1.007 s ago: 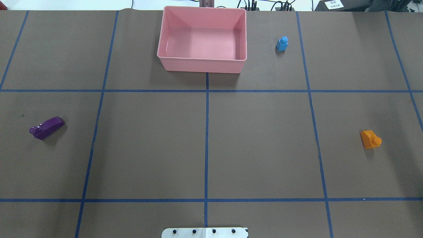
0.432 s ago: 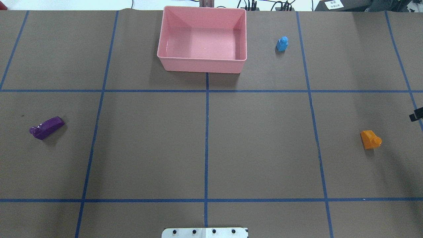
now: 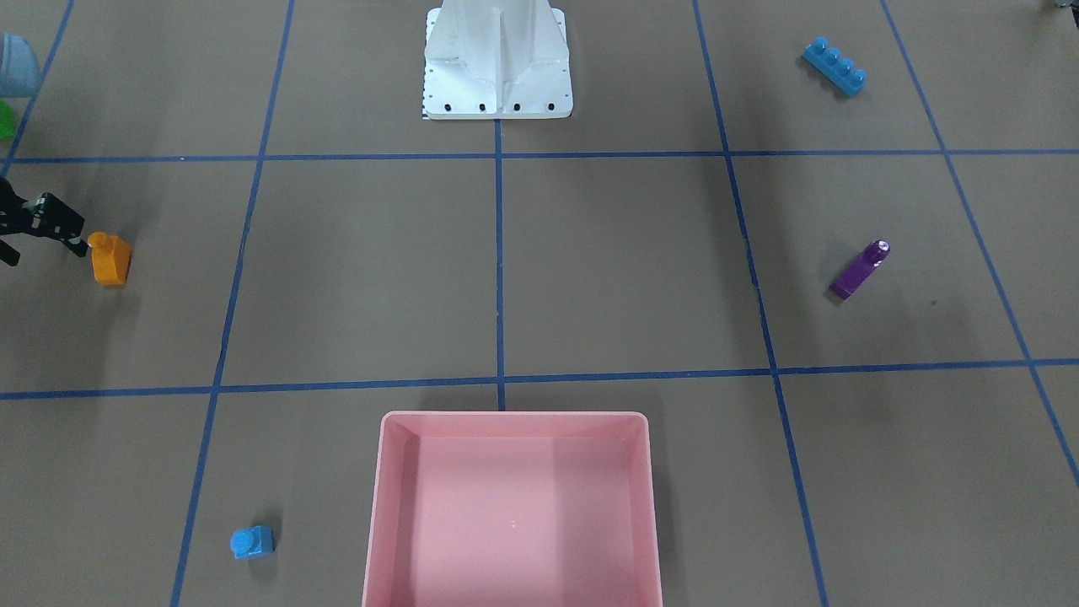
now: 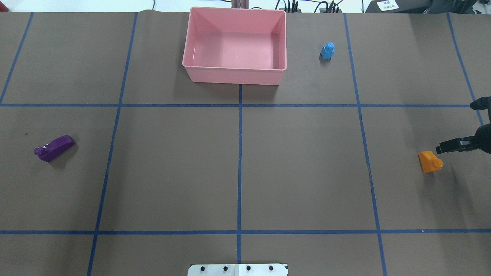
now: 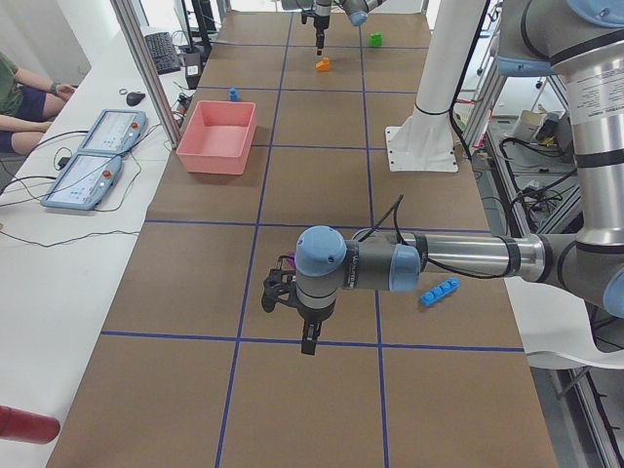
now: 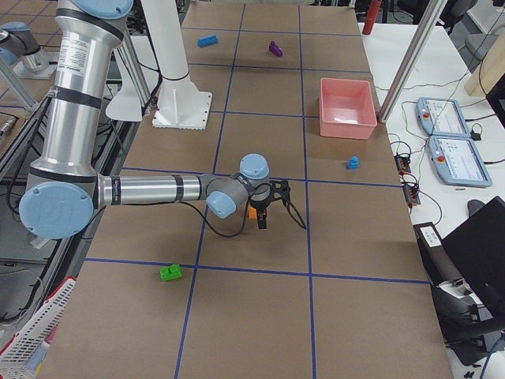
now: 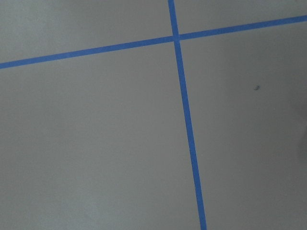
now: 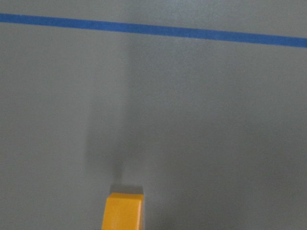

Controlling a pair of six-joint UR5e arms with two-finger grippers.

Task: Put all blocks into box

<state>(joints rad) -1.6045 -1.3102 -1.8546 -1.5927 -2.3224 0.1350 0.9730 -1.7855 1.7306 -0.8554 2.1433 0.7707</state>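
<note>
overhead exterior, orange block (image 4: 429, 161) just beside right end effector (image 4: 442, 147)

Nothing here can really be read. A white label (image 4: 387, 5) on a dark object past the table's far edge carries two lines of small print, too tiny to make out. The two pendant screens (image 6: 459, 160) on the side bench show only blurred marks.

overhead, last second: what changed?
The right gripper came in from the right edge; its tip is now close by the orange block, which has not been taken hold of. Orange block, purple block, small blue block and box stayed put.
</note>
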